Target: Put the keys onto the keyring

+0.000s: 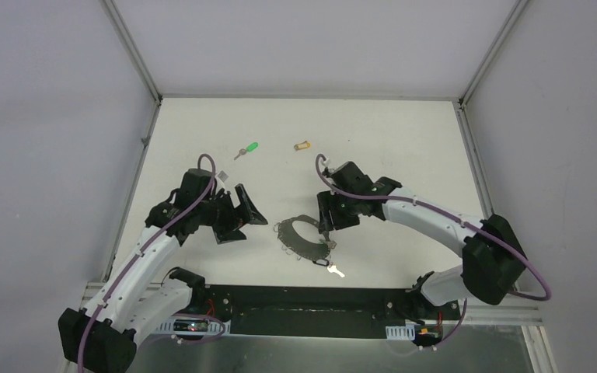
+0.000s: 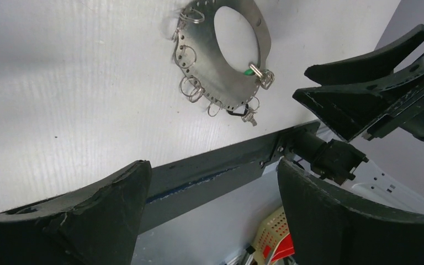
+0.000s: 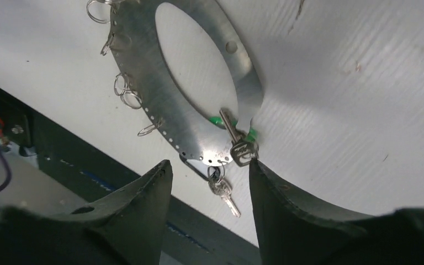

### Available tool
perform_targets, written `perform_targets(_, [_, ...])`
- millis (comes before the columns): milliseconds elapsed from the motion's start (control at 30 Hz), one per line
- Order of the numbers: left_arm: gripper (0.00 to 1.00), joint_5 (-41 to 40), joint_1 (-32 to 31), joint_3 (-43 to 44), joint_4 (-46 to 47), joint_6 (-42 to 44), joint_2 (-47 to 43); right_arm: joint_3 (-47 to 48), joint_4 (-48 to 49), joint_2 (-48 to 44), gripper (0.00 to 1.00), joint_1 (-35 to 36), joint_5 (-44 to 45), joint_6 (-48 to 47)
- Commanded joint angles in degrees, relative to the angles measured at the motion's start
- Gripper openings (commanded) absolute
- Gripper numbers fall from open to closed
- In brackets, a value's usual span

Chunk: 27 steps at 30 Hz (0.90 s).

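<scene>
The keyring (image 2: 199,72) is lying flat on the white surface (image 2: 61,99) — small split rings (image 2: 190,88) are fanning from its outer edge, and a metal key (image 2: 262,75) is resting against its right side. The left pincer (image 2: 210,168) is gaping wide in the foreground; the right pincer (image 2: 303,83) is hovering to the right of the keyring, fingers parted.

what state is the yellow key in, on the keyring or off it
Off. In the top view the yellow key lies loose by itself, well apart from the keyring, with nothing linking the two.

White table (image 1: 404,171) inside grey walls (image 1: 311,39), black mounting rail (image 1: 303,299) along its near edge, yellow perforated crate (image 2: 270,232) below.
</scene>
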Motion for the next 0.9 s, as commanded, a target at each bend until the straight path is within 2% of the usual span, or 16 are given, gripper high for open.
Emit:
perform_targets(0, [0.87, 1.4, -4.4, -2.2, 10.5, -5.5, 0.5, -5.9, 2.8, -5.8, 0.54, -2.0, -7.8, 12.1])
perform_targets(100, [0.86, -2.4, -10.9, -2.1, 13.0, -5.7, 4.2, -7.8, 3.4, -6.9, 0.51, -2.1, -10.5, 12.7])
perform_targets(267, [0.76, -6.4, -20.1, -0.7, 18.2, -2.5, 13.6, -8.8, 4.8, -6.2, 0.5, -2.6, -13.7, 12.8])
perform_targets(433, [0.63, -7.4, -25.6, 1.0, 22.6, 3.6, 21.0, -9.9, 6.8, -6.5, 0.49, -3.9, -17.0, 13.5])
perform_targets(600, [0.5, -9.3, -30.0, 3.5, 22.9, 8.3, 27.4, -12.0, 7.7, -8.1, 0.48, -6.4, -19.0, 13.8])
perform_targets(867, [0.49, -17.7, -36.2, 8.0, 19.5, 9.5, 34.5, -13.6, 7.8, -10.2, 0.48, -9.6, -21.0, 13.3])
